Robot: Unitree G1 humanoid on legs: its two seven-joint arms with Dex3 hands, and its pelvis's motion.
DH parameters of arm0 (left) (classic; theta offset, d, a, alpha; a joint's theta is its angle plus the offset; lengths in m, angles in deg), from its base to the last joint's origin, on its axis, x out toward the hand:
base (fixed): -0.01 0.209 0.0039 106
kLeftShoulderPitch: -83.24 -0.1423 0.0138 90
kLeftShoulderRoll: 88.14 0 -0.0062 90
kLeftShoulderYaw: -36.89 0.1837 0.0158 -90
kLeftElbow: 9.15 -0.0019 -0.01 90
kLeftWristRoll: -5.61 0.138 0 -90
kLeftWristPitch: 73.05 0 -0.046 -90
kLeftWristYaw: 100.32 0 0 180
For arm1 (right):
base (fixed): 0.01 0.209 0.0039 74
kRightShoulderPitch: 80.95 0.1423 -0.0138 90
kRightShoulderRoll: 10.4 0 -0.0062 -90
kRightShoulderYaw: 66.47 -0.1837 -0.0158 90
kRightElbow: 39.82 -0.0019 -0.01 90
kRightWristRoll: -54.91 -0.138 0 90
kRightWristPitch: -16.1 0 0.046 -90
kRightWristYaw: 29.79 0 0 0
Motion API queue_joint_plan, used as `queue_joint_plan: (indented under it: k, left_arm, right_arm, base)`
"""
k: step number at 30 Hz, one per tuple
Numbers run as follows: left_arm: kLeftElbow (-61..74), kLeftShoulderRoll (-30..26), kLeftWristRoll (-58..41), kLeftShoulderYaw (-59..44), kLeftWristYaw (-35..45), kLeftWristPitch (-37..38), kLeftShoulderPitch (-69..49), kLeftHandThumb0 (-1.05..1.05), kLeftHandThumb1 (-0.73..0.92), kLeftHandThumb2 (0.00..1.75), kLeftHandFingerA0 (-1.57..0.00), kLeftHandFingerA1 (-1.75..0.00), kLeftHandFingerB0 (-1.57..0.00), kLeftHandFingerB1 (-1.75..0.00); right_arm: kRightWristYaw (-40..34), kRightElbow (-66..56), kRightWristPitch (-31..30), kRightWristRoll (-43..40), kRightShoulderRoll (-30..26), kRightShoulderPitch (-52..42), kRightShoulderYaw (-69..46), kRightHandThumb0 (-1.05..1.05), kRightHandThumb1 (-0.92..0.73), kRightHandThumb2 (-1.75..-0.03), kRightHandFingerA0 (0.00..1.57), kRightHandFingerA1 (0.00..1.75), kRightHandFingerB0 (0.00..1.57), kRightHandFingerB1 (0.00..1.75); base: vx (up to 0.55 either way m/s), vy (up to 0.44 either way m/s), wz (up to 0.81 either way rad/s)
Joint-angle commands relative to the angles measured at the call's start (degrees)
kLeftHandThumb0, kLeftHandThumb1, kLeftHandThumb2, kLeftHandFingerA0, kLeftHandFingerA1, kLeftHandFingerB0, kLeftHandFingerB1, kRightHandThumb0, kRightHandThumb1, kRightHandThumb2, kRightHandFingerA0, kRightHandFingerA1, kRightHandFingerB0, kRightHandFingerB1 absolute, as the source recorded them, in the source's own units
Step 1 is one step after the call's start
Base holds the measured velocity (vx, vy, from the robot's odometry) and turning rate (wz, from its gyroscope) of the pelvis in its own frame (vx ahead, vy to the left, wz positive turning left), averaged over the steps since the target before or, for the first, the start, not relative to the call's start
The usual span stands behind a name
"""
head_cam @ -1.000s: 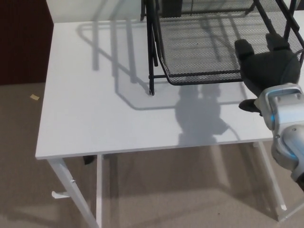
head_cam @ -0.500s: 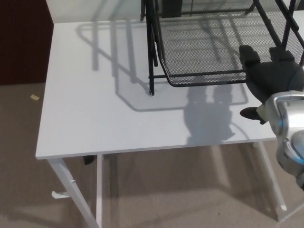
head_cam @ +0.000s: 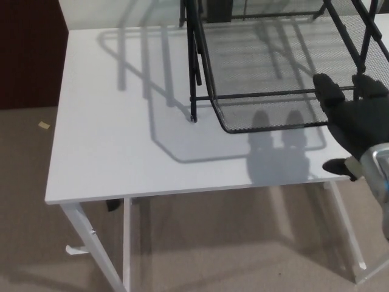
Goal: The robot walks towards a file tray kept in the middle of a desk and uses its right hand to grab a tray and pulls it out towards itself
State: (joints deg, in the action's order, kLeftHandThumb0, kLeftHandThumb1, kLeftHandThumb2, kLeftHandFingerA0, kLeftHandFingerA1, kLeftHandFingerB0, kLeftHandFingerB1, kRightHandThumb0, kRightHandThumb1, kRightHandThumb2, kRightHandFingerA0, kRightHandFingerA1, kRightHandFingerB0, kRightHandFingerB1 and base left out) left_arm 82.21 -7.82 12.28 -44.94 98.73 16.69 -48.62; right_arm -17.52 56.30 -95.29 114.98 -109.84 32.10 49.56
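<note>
Right hand [head_cam: 355, 125] sits at the front right corner of the tray [head_cam: 267, 79], two thick fingers [head_cam: 328, 90] hooked up over the front rim, thumb tucked low beneath, so it's closed on that black wire edge. Left hand, nowhere to be seen. The mesh tray now juts out past the front uprights of the file rack [head_cam: 193, 61], its front edge hanging over the white desk [head_cam: 115, 121] with its shadow on the top just below. So by my read the pull is under way, tray partly out, more travel to go.

To do this well: draw straight back toward the body, level, along the runners. The grip is off to one corner, so any sideways drift could skew the tray and jam it, or drag the whole rack across the desk. Slow and even, fingers kept hooked.
</note>
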Motion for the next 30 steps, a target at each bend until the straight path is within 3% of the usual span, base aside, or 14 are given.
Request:
queue_joint_plan:
  k: [1, 2, 3, 4, 5, 6, 15, 16, 17, 20, 21, 23, 24, 30]
  left_arm:
    - [0.5, -1.0, 0.0, -0.5, 1.1, 0.5, 0.4, -0.5, 0.49, 0.8, -0.56, -0.59, -0.27, -0.46]
    - [0.6, -1.1, 0.1, -0.4, 1.2, 0.4, 0.4, -0.49, 0.49, 0.8, -0.56, -0.59, -0.26, -0.46]
    - [0.4, -1.3, 0.5, -0.2, 1.1, 0.7, 0.7, -0.42, 0.6, 0.58, -0.64, -0.48, -0.34, -0.35]
    - [0.3, -1.3, 0.6, -0.1, 1.1, 0.7, 0.8, -0.48, 0.48, 0.78, -0.57, -0.59, -0.27, -0.46]
    - [0.4, -1.3, 0.5, -0.1, 1.2, 0.5, 0.8, -0.48, 0.48, 0.78, -0.56, -0.59, -0.28, -0.46]
    - [0.4, -1.3, 0.4, -0.1, 1.2, 0.5, 0.8, -0.48, 0.48, 0.78, -0.56, -0.59, -0.28, -0.46]
    - [0.6, -1.5, 0.1, -0.4, 1.7, 1.2, 0.8, -0.47, 0.48, 0.78, -0.58, -0.59, -0.26, -0.46]
    - [0.4, -1.5, 0.0, -0.4, 1.8, 1.2, 0.8, -0.41, 0.6, 0.57, -0.65, -0.49, -0.34, -0.35]
    - [0.6, -1.5, 0.1, -0.3, 1.8, 1.0, 0.8, -0.49, 0.48, 0.78, -0.59, -0.59, -0.27, -0.46]
    - [-0.2, -1.4, 0.2, -0.2, 1.7, 1.6, 1.0, -0.49, 0.48, 0.79, -0.58, -0.6, -0.26, -0.46]
    - [-1.0, -1.3, 0.2, -0.2, 1.6, 1.8, 1.3, -0.42, 0.59, 0.57, -0.65, -0.49, -0.33, -0.35]
    - [0.1, -1.4, 0.4, -0.1, 1.6, 1.0, 0.9, -0.4, 0.59, 0.58, -0.65, -0.48, -0.33, -0.35]
    - [0.2, -1.5, 0.4, -0.2, 1.6, 1.2, 0.6, -0.48, 0.48, 0.77, -0.59, -0.59, -0.27, -0.45]
    - [0.9, -1.6, 0.4, -0.4, 1.6, 0.6, 1.1, -0.49, 0.48, 0.77, -0.61, -0.59, -0.27, -0.46]
  right_arm:
    - [1.9, -5.0, 3.6, -1.4, -3.1, -3.8, -0.4, -0.65, -0.45, -0.81, 0.0, 0.15, 0.0, 0.15]
    - [1.9, -6.1, 4.1, -1.2, -3.7, -4.3, -0.3, -0.66, -0.46, -0.82, 0.0, 0.16, 0.0, 0.14]
    - [2.5, -8.5, 4.5, -1.1, -4.6, -5.5, -0.5, -0.62, -0.58, -0.59, 0.0, 0.16, 0.0, 0.13]
    - [3.1, -10.0, 4.5, -1.3, -4.9, -6.2, -0.8, -0.62, -0.48, -0.67, 0.0, 0.15, 0.0, 0.11]
    - [3.5, -12.1, 4.7, -1.7, -5.2, -7.3, -1.1, -0.62, -0.48, -0.66, 0.0, 0.15, 0.0, 0.11]
    - [3.8, -13.6, 4.9, -1.9, -5.6, -8.2, -1.3, -0.66, -0.45, -0.82, 0.0, 0.15, 0.0, 0.14]
    - [6.7, -22.3, 7.2, -1.9, -6.8, -14.0, -2.5, -0.75, -0.49, -0.78, 0.0, 0.0, 0.0, 0.0]
    - [6.7, -22.7, 7.2, -1.8, -6.7, -14.2, -2.6, -0.74, -0.49, -0.78, 0.0, 0.0, 0.0, 0.0]
    - [7.0, -23.0, 7.5, -1.7, -6.9, -14.4, -2.7, -0.76, -0.5, -0.79, 0.0, 0.0, 0.0, 0.0]
    - [6.4, -24.6, 8.5, -0.9, -7.2, -14.9, -3.2, -0.76, -0.5, -0.79, 0.0, 0.0, 0.0, 0.0]
    - [6.4, -25.1, 8.8, -1.0, -7.3, -15.0, -3.4, -0.76, -0.5, -0.79, 0.0, 0.0, 0.0, 0.0]
    - [6.6, -26.1, 9.5, -1.3, -7.5, -15.2, -4.0, -0.76, -0.5, -0.79, 0.0, 0.0, 0.0, 0.0]
    - [7.1, -29.0, 9.8, -2.9, -7.5, -15.7, -5.5, -0.74, -0.48, -0.78, 0.0, 0.01, 0.0, 0.0]
    - [10.4, -40.9, 11.3, -7.3, -8.2, -17.5, -12.5, -0.7, -0.47, -0.81, 0.0, 0.1, 0.0, 0.09]
  base:
    - [0.0, 0.0, 0.0]
    - [0.0, 0.0, 0.0]
    - [0.0, 0.0, 0.0]
    - [0.0, 0.0, 0.0]
    - [0.0, 0.0, 0.0]
    - [0.0, 0.0, 0.0]
    - [0.0, 0.0, 0.0]
    - [0.0, 0.0, 0.0]
    - [0.0, 0.0, 0.0]
    - [0.0, 0.0, 0.0]
    - [0.0, 0.0, 0.0]
    - [0.0, 0.0, 0.0]
    - [0.0, 0.0, 0.0]
    - [0.0, 0.0, 0.0]
